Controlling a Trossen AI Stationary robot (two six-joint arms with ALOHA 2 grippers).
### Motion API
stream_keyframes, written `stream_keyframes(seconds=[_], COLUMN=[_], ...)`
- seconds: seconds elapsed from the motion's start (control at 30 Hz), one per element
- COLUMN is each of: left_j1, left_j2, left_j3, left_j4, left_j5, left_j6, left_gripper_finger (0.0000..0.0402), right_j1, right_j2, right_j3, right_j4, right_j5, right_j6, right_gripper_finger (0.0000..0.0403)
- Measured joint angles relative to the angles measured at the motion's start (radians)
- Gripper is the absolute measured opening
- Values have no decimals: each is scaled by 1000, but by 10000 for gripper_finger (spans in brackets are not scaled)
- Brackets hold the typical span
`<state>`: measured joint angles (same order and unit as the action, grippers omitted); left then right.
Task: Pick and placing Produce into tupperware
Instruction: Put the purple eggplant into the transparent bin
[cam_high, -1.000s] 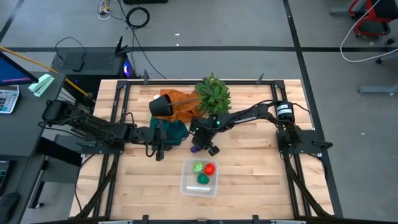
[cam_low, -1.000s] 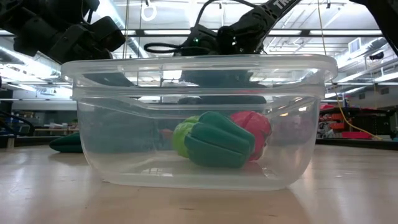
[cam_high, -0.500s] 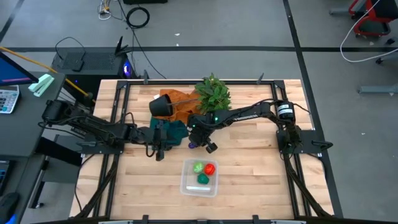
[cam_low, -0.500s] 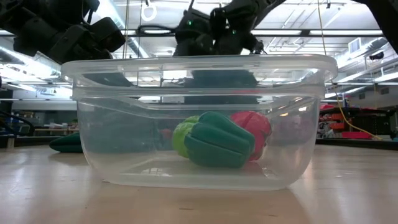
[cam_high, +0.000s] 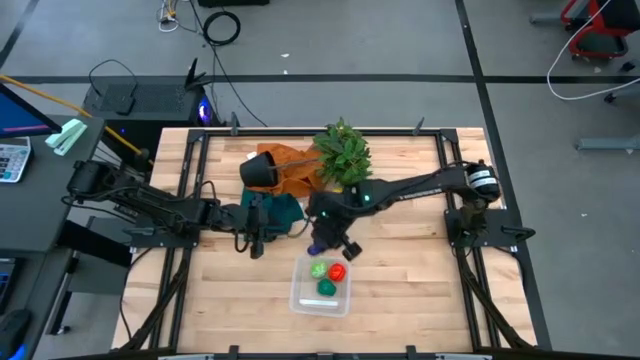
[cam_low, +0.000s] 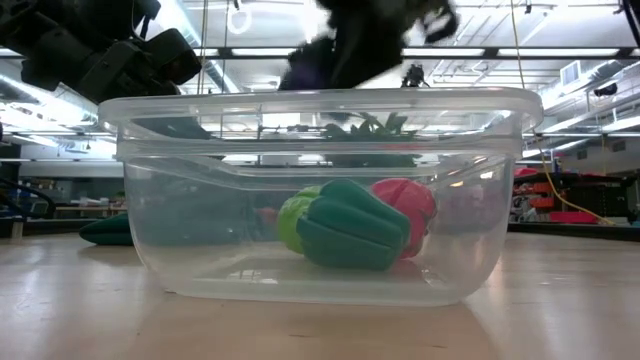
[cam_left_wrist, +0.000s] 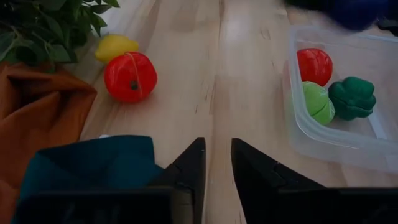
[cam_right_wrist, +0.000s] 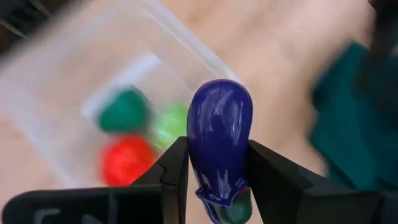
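Tub: clear plastic tub (cam_high: 321, 285) sits on the wooden table (cam_high: 400, 280), nearer the front edge than the plant.
Inside tub: 3 pcs — red tomato (cam_high: 337, 271), light green piece (cam_high: 319, 269), dark green piece (cam_high: 326, 288), all bunched at the tub's plant-side end; rest of the floor bare.
Right gripper: right gripper (cam_right_wrist: 214, 168) clamps a purple eggplant (cam_right_wrist: 220, 146) btwn both fingers, held over the tub's rim on the plant side, just above the pcs inside.
Left gripper: left gripper (cam_left_wrist: 216, 163) low over the table beside the teal cloth (cam_left_wrist: 93, 163), well apart from the tub; fingers nearly together, narrow gap, nothing btwn them.
Still outside tub: 2nd red tomato (cam_left_wrist: 130, 76) and yellow lemon (cam_left_wrist: 116, 46), close together on the table by the plant (cam_high: 343, 151); black pot (cam_high: 259, 169) lies on the orange cloth (cam_high: 288, 165) next to the plant.
Only left wrist view: shows the tomato + lemon outside the tub; the high view hides them.
Only low view: tub side-on, arm a dark blur above its rim.
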<state>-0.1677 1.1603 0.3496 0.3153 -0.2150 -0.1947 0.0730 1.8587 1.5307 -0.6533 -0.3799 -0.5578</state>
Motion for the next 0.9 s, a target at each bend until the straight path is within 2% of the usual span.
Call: stream_keyframes(seconds=[0.23,0.43,0.7,0.9], left_j1=[0,0,-9,-74], left_j2=[0,0,0,0], left_j3=[0,0,0,0], left_j4=[4,8,8,22], left_j5=[0,0,0,20], left_j6=[0,-1,-17,-56], left_gripper_finger=[76,82,72,75], right_j1=[117,134,159,182], right_j2=[38,84,130,143], right_j3=[0,-1,-1,-2], right_j4=[87,177,225,265], right_j5=[-20,-22,-51,19], right_j6=[21,-2,-158,-268], right_gripper_finger=[100,100,103,111])
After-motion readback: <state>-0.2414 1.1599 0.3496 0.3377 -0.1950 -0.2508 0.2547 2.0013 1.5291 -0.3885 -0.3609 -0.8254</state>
